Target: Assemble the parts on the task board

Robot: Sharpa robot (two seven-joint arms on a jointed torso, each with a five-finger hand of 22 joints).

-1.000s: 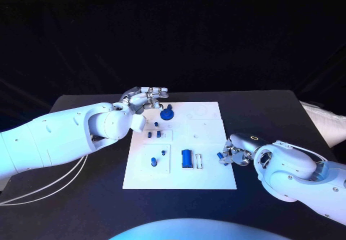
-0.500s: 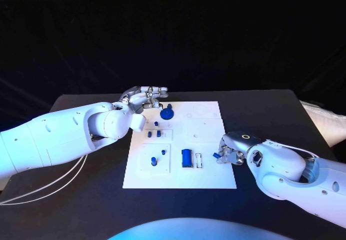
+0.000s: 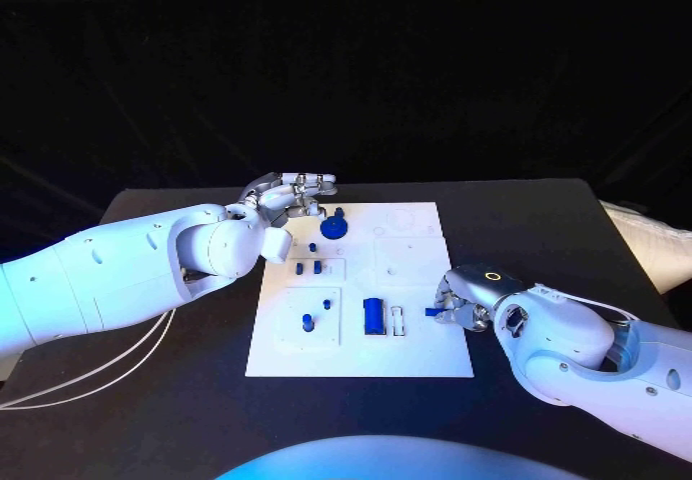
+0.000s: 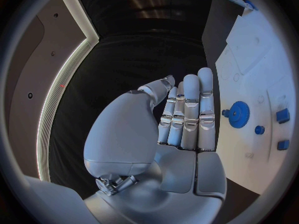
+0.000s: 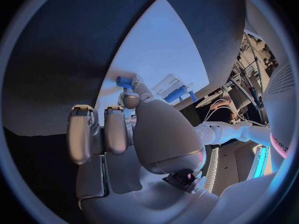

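My right hand sits at the task board's right edge, lower right of centre in the head view, pinching a small blue part at its fingertips just above the white plate. It has crept slightly inward since a second ago. My left hand hovers released, fingers straight together, at the board's upper left corner beside the blue gear, unchanged.

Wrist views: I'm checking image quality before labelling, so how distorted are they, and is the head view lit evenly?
Left wrist view: the task board edge bows and a dark ring frames the circle. Right wrist view: the same curving, with the right hand looming large. Head view: straight edges, blue-tinted arms, black surroundings.
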